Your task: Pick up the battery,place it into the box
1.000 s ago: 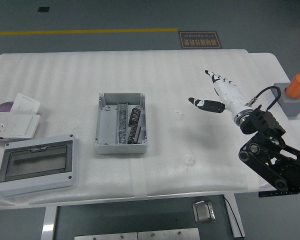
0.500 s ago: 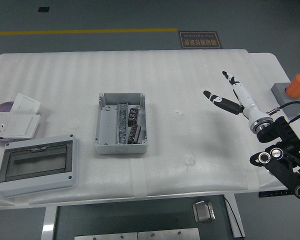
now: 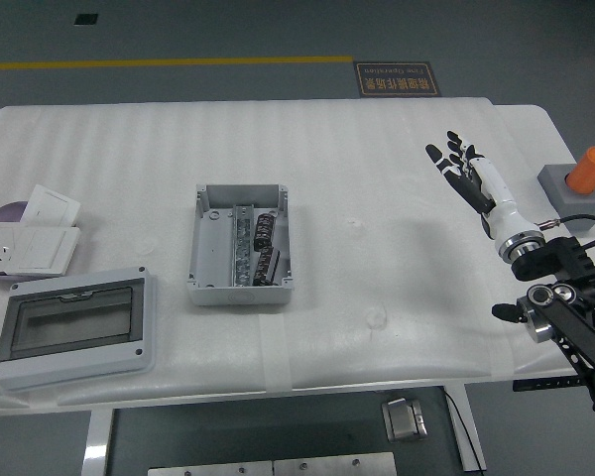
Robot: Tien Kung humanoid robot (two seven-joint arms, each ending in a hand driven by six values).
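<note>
An open grey box [image 3: 240,245] sits in the middle of the white table [image 3: 377,149]. Two dark batteries lie inside it on the right side, one [image 3: 265,228] above the other [image 3: 266,265], next to a metal rail. My right hand [image 3: 463,169] is raised over the table's right side, far from the box, with its fingers spread and holding nothing. My left arm is out of view.
A grey enclosure with a clear lid [image 3: 72,328] lies at the front left. White socket plates [image 3: 30,235] lie at the left edge. A grey block with an orange button [image 3: 583,183] stands at the right edge.
My right hand has drawn back to the right and turned, so its fingers now point up and left. The box and batteries have not moved.
</note>
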